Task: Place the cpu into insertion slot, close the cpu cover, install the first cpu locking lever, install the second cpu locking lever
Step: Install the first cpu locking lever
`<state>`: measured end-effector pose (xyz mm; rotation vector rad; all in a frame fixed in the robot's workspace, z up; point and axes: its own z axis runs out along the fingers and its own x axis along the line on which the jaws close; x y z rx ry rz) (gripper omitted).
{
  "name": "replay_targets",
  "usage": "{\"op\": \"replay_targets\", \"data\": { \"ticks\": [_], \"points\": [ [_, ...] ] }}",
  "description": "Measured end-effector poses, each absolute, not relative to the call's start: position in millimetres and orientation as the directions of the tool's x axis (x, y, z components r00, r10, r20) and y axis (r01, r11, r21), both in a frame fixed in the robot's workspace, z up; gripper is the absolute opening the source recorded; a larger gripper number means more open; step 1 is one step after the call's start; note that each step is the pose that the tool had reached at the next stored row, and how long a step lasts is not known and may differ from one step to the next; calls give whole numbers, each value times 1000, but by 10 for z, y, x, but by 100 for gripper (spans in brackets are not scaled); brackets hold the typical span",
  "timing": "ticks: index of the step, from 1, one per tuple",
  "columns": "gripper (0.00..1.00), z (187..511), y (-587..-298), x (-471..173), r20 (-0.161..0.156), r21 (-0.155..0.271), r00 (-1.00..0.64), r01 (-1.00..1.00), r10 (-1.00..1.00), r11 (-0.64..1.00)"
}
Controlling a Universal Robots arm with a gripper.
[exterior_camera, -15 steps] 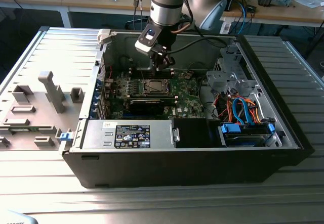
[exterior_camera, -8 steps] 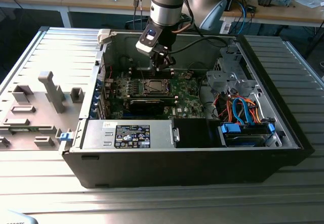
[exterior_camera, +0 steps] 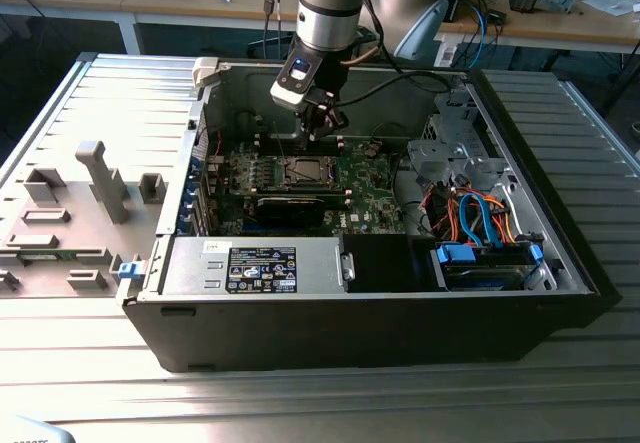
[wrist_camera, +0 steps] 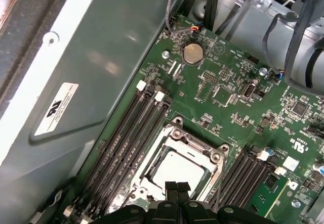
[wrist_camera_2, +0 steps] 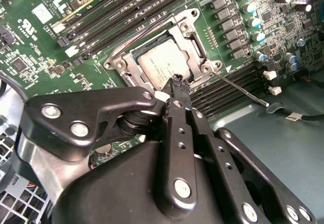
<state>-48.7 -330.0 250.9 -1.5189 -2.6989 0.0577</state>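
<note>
Gripper (wrist_camera_2: 177, 82), fingers pinched shut and holding nothing, at the edge of the cpu cover (wrist_camera_2: 188, 29), which is lowered over the cpu (wrist_camera_2: 162, 67) in the insertion slot (wrist_camera_2: 132, 56). Beyond, a locking lever (wrist_camera_2: 240, 88) appears unlatched — a slipping fingertip could gouge the motherboard (wrist_camera_2: 40, 47).

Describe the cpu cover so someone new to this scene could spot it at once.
Inside the open black computer case lies a green motherboard. At its middle, between banks of long black memory slots, sits the cpu cover: a thin square silver metal frame, the only one whose open window shows a silvery-tan chip.
</note>
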Motion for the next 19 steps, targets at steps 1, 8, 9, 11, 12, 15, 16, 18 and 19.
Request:
{"op": "replay_targets", "data": {
  "ticks": [1,8,9,11,12,15,16,18,19],
  "points": [
    [11,2509,-3300,-487,20,-54,-521,852,853,521],
    [11,2508,-3300,-487,20,-54,-546,836,837,546],
    [11,2508,-3300,-487,20,-54,-551,832,834,551],
    [11,2508,-3300,-487,20,-54,-558,828,829,558],
    [11,2508,-3300,-487,20,-54,-562,825,827,562],
    [11,2508,-3300,-487,20,-54,-599,799,800,600],
    [11,2508,-3300,-487,20,-54,-607,792,794,607],
    [11,2508,-3300,-487,20,-54,-612,789,791,612],
    [11,2508,-3300,-487,20,-54,-614,787,789,615]
  ]
}}
